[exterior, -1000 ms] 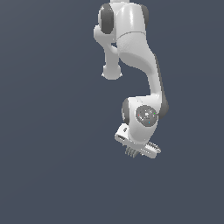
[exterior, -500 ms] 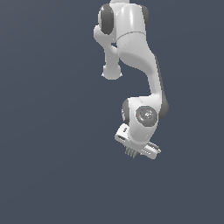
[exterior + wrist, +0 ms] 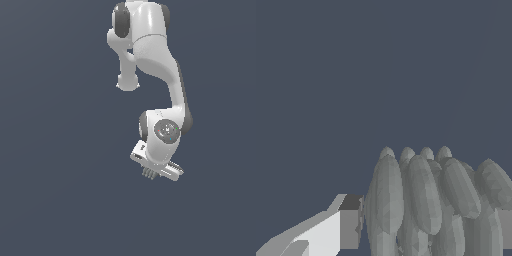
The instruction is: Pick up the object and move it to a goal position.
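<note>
The object (image 3: 426, 205), a dull grey ridged lump of several rounded parallel fins, fills the space between the fingers in the wrist view. One finger (image 3: 341, 225) presses against its side; the other finger shows only at the picture's edge. In the exterior view the object (image 3: 148, 173) shows as small grey prongs poking out under the white hand. My gripper (image 3: 152, 171) is shut on it, held at the end of the white arm (image 3: 155, 65), which hangs down from the top of the exterior view.
A plain dark blue-grey surface (image 3: 60, 175) lies behind everything in both views. No other object or marker shows.
</note>
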You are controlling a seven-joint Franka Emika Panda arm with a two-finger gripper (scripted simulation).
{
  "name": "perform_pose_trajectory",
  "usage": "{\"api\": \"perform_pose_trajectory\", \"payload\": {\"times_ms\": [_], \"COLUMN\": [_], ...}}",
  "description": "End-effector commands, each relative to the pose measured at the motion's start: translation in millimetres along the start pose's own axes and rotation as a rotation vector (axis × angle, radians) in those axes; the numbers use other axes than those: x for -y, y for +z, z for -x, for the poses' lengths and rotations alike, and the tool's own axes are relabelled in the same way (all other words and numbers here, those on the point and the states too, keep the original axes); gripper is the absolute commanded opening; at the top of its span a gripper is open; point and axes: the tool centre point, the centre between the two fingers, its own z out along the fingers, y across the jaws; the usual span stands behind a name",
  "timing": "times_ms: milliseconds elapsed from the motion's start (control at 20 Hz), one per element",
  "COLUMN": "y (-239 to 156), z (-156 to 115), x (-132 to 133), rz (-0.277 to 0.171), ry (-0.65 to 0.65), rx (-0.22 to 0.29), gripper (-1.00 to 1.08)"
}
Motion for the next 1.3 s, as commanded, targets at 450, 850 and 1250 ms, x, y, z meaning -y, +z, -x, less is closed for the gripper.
{"api": "perform_pose_trajectory", "payload": {"times_ms": [450,850,1250], "y": [-61.2,-146.1,-234.7], "z": [-4.4,-10.1,-16.5], "x": [-27.4,-65.1,-103.5], "rz": [-0.001,-0.002,-0.002], "ry": [0.001,0.001,0.001], "rx": [-0.001,0.000,0.000], "gripper": [-1.00,-1.00,-1.00]}}
